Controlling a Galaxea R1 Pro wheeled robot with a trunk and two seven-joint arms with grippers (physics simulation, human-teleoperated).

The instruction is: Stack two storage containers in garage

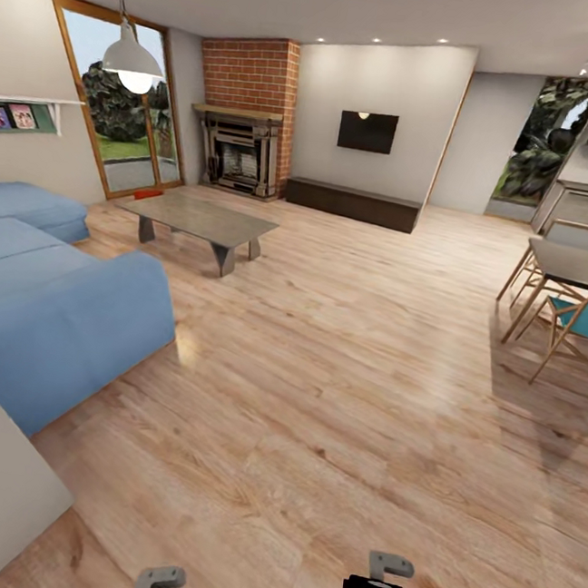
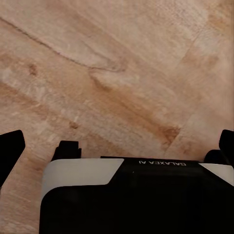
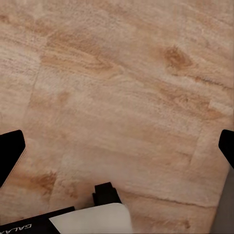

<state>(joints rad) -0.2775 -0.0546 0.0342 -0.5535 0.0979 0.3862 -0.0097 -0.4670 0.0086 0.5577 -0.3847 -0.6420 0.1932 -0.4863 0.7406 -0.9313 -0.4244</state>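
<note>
Orange-red sliver of container (image 1: pixel 147 193) on floor past coffee table (image 1: pixel 199 219), by glass door. Likely light, stiff, slick plastic; you grip a wall rim. Left gripper (image 2: pixel 117 144), right gripper (image 3: pixel 117 146): both spread, empty

The living room is surveyed from head height, forward and downward; the wood plank floor (image 1: pixel 318 406) is viewed closely by both wrist cameras, and is shared by all views

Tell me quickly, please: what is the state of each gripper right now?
Left gripper: open, holding nothing, above the light wood plank floor.
Right gripper: open, holding nothing, above the same floor.
</note>
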